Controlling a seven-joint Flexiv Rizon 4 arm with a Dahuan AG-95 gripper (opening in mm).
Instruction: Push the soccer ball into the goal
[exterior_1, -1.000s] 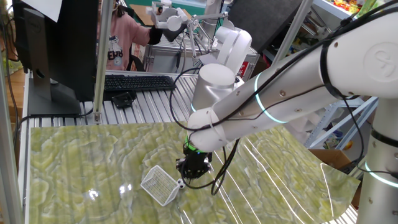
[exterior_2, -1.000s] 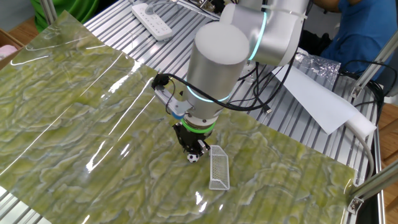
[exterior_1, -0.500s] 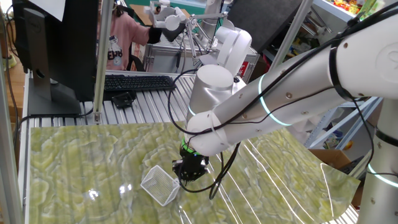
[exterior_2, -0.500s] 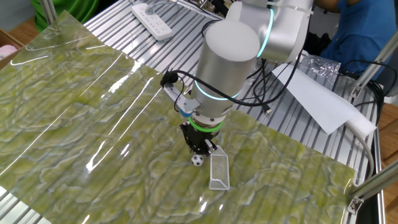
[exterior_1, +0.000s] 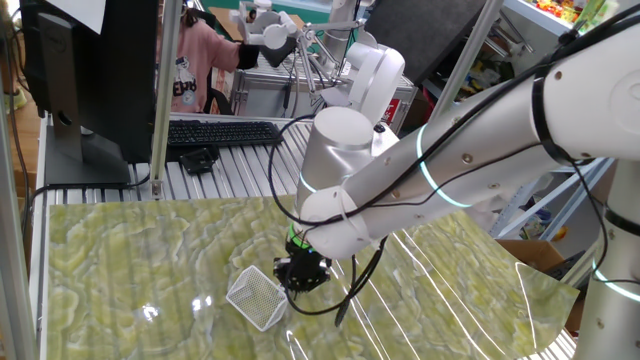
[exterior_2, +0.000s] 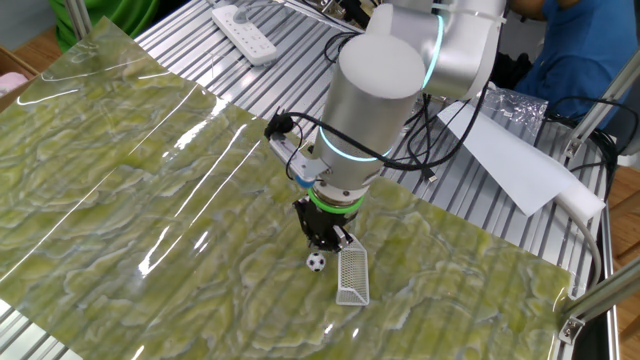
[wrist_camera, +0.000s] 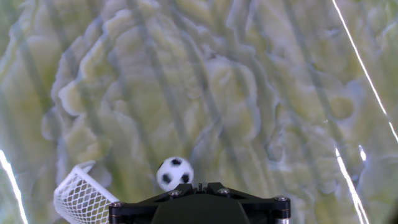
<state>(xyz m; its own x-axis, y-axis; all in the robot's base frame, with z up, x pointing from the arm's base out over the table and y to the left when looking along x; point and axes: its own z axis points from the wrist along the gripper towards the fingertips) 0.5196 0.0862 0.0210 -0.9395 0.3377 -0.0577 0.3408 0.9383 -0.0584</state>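
Right now the soccer ball is sitting on the green surface just in front of the gripper, with the goal close beside it, and the gripper is clenched.

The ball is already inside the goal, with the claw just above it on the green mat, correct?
Not quite. The ball is outside the goal, on the mat beside its open side; the other fixed view shows this. The claw is just above it.
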